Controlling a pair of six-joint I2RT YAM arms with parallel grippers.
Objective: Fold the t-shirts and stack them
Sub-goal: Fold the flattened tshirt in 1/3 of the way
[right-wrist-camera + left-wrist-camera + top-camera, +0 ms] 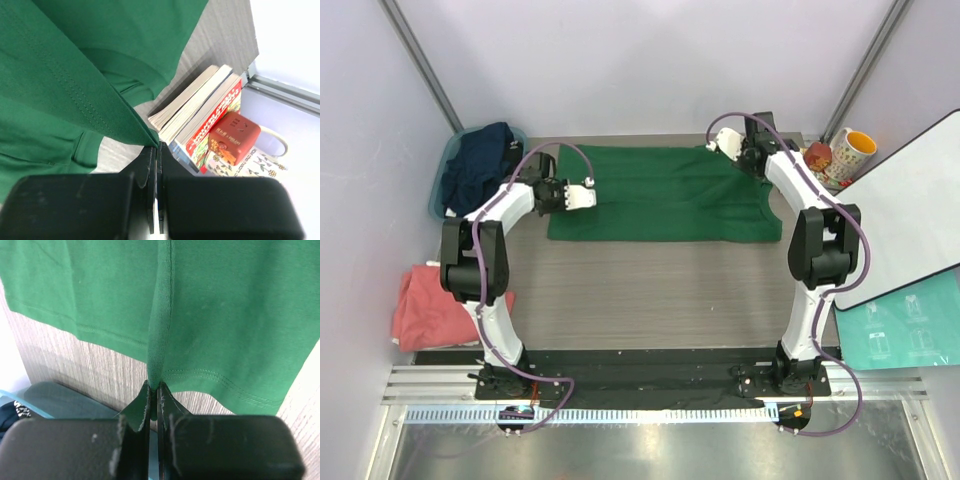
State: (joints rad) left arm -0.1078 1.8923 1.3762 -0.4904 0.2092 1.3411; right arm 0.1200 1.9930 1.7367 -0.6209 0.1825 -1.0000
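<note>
A dark green t-shirt [660, 200] lies spread flat across the back middle of the table. My left gripper [588, 188] is shut on its left hem, pinching up a narrow ridge of cloth [160, 340] between the jaws [154, 386]. My right gripper [716, 142] is shut on the shirt's far right corner, lifting a taut fold of cloth [60, 90] at the fingertips [157, 145]. A navy t-shirt [480, 165] sits bunched in the teal tub [436, 195] at the back left. A salmon-pink t-shirt [432, 305] lies folded at the table's left edge.
Books [200, 115], a red cube [234, 137] and a patterned mug [850, 152] stand at the back right corner, close to my right gripper. A white board [910, 210] and a teal sheet [900, 335] lie along the right side. The tub's rim [60, 400] is just beside the left gripper.
</note>
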